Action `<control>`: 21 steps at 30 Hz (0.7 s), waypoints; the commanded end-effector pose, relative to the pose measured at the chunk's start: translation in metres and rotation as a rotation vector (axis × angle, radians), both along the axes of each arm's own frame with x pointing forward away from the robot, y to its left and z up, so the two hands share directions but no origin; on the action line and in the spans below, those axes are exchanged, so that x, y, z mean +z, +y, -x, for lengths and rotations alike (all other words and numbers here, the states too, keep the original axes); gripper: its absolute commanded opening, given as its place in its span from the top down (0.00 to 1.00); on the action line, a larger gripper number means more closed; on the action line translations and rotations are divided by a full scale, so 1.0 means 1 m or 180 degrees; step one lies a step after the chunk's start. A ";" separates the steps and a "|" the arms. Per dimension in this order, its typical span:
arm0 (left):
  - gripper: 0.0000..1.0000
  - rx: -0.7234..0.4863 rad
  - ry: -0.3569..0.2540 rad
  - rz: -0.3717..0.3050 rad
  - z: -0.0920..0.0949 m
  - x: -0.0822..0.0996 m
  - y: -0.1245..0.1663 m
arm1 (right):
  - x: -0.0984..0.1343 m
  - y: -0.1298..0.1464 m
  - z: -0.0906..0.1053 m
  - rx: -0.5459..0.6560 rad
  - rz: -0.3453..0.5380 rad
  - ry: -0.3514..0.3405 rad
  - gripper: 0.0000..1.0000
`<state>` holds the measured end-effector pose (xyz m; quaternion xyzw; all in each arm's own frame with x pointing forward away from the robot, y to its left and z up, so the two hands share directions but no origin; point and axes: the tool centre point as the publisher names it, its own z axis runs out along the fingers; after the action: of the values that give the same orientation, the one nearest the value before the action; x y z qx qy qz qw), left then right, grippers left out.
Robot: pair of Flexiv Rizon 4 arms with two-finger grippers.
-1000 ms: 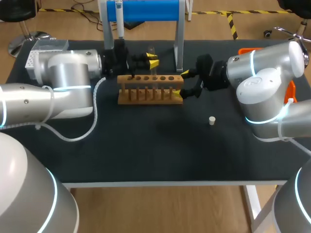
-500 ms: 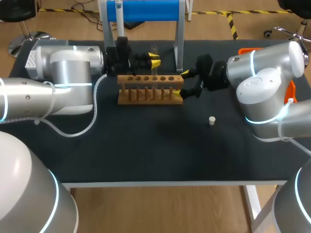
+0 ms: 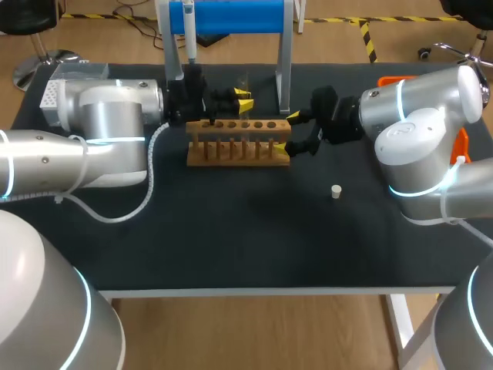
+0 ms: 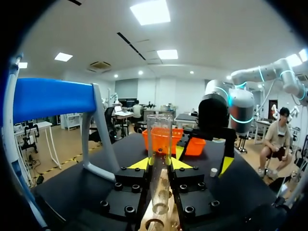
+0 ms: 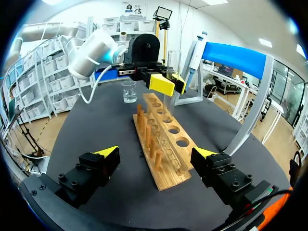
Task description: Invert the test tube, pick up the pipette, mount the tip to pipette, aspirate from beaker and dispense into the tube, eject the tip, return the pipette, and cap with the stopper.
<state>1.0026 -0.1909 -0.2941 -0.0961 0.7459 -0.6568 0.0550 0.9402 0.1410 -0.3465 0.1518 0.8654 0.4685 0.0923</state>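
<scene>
On the black table [image 3: 231,231], our left gripper [image 4: 159,163] clamps the test tube [image 4: 159,139] over the rack [image 3: 239,142]. Our right gripper [image 5: 156,153] gapes (straddling the rack's end). Pipette [image 3: 189,31] and stopper [image 3: 336,190] look untouched, so most steps are left.

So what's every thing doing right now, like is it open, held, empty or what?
test tube: upright, empty, gripped by the left end effector over the rack.
left end effector: shut on the test tube.
right end effector: open, fingers either side of the rack's end.
rack: standing, holes empty except the one the test tube's lower end is in.
pipette: hanging on its stand.
stopper: loose on the table.
beaker: upright beyond the rack.
</scene>
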 end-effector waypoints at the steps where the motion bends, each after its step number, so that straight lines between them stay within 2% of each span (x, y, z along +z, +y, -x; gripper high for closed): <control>1: 1.00 -0.0032 -0.0005 0.0018 0.000 -0.004 0.001 | 0.000 -0.001 0.000 0.0003 0.0002 0.0001 0.00; 2: 0.83 -0.0045 -0.0009 0.0026 0.000 -0.004 0.000 | 0.000 -0.001 0.000 0.0003 0.0002 0.0001 0.00; 4: 0.60 -0.0048 -0.0010 0.0026 0.001 -0.003 0.000 | 0.000 -0.001 0.000 0.0003 0.0002 0.0001 0.00; 5: 0.03 -0.0039 -0.0007 0.0025 0.001 -0.003 0.000 | 0.000 -0.001 0.000 0.0003 0.0002 0.0001 0.00; 6: 0.00 -0.0033 -0.0004 0.0024 0.002 -0.003 0.000 | 0.000 -0.001 0.000 0.0003 0.0002 0.0001 0.00; 9: 0.00 -0.0001 0.0013 0.0026 0.003 -0.003 0.002 | 0.000 -0.001 0.000 0.0003 0.0002 0.0001 0.00; 12: 0.00 -0.0019 0.0042 0.0136 0.005 0.002 0.005 | 0.000 -0.001 0.000 0.0003 0.0002 0.0001 0.00; 16: 0.00 -0.0098 0.0089 0.0202 0.012 0.017 0.013 | 0.000 -0.001 0.000 0.0003 0.0002 0.0001 0.00; 21: 0.00 -0.0065 0.0213 0.0116 0.028 0.040 0.038 | 0.000 -0.001 0.000 0.0003 0.0002 0.0001 0.00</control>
<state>0.9900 -0.1754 -0.2756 -0.1054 0.7258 -0.6794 0.0228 0.9402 0.1410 -0.3465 0.1518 0.8654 0.4685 0.0923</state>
